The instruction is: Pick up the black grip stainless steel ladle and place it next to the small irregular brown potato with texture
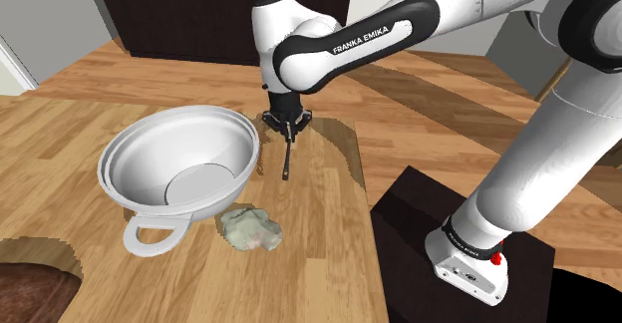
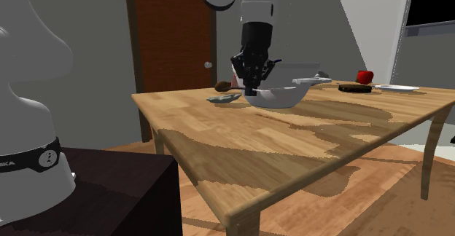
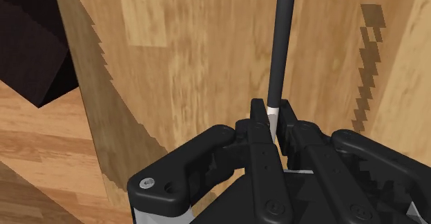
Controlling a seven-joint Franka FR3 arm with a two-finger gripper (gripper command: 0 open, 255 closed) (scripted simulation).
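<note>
My gripper [image 1: 287,130] points down over the wooden table [image 1: 329,221], just right of a big pale bowl [image 1: 179,166] in the shoulder view. Its fingers are shut on the ladle [image 1: 286,161], whose thin black handle slants down toward the tabletop. In the wrist view the fingertips [image 3: 257,112] clasp the handle [image 3: 282,43] where the black grip meets a pale metal part. The ladle's cup is hidden by the hand. A small brown potato [image 2: 222,86] lies on the table left of my gripper [image 2: 251,89] in the second exterior view.
A pale grey-green crumpled lump [image 1: 249,228] lies in front of the bowl. In the second exterior view a red fruit [image 2: 364,76], a dark dish [image 2: 355,88] and a white plate [image 2: 397,88] sit at the far right. The table edge runs beside the dark stand [image 1: 439,221].
</note>
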